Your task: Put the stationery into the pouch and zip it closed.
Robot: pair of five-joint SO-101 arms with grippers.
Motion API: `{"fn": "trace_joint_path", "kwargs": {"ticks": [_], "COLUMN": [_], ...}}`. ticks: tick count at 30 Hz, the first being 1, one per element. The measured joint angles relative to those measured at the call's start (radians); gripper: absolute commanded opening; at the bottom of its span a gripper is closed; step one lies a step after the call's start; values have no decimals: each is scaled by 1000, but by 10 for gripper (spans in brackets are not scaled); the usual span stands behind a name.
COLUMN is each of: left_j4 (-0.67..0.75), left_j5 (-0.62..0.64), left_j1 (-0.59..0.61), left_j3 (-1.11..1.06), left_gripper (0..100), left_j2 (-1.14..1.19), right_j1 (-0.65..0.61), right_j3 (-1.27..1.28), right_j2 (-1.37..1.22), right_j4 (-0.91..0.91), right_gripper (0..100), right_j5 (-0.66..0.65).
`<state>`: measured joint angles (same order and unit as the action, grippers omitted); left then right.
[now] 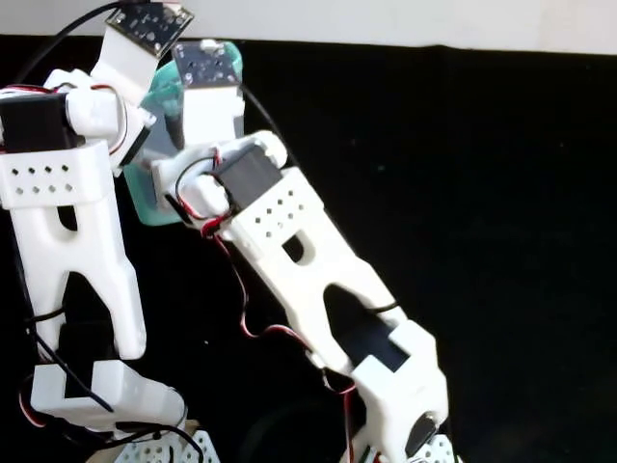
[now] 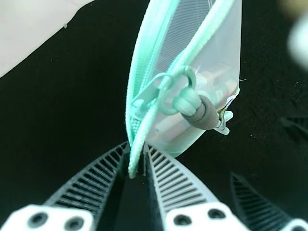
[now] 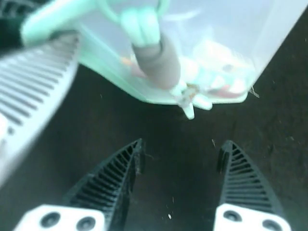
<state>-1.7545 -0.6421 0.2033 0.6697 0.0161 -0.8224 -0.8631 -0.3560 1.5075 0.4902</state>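
Note:
The mint-green translucent pouch (image 1: 162,108) sits at the far left of the black table, between the two arms' heads. My left gripper (image 2: 136,166) is shut on the pouch's (image 2: 207,62) zipper edge at one end. The zipper slider (image 2: 155,92) stands close to that end, and its cord pull with a grey bead (image 2: 205,117) hangs over the pouch's side. Stationery (image 2: 211,82) shows through the clear side. My right gripper (image 3: 181,159) is open just short of the pouch (image 3: 226,33), below the grey bead (image 3: 156,60), with nothing between its fingers. Stationery (image 3: 216,72) lies inside.
A white strip (image 1: 405,19) borders the table's far edge, close behind the pouch. The left arm (image 1: 67,193) and right arm (image 1: 308,260) stand close together. The black tabletop (image 1: 482,241) stretches away to the right.

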Motion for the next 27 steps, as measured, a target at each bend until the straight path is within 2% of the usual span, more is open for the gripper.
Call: {"fn": "trace_joint_path", "kwargs": {"ticks": [9, 22, 27], "left_j4": [0, 0, 3], "left_j5": [2, 2, 2], "left_j1": [0, 0, 0], "left_j3": [-46, -46, -46], "left_gripper": [6, 6, 6], "left_j2": [-3, -3, -3], "right_j1": [-2, -2, 0], "right_j3": [0, 0, -17], "right_j2": [-3, -143, -143], "right_j4": [-91, -226, -232], "right_gripper": [248, 248, 248], "right_j5": [2, 2, 2]}}
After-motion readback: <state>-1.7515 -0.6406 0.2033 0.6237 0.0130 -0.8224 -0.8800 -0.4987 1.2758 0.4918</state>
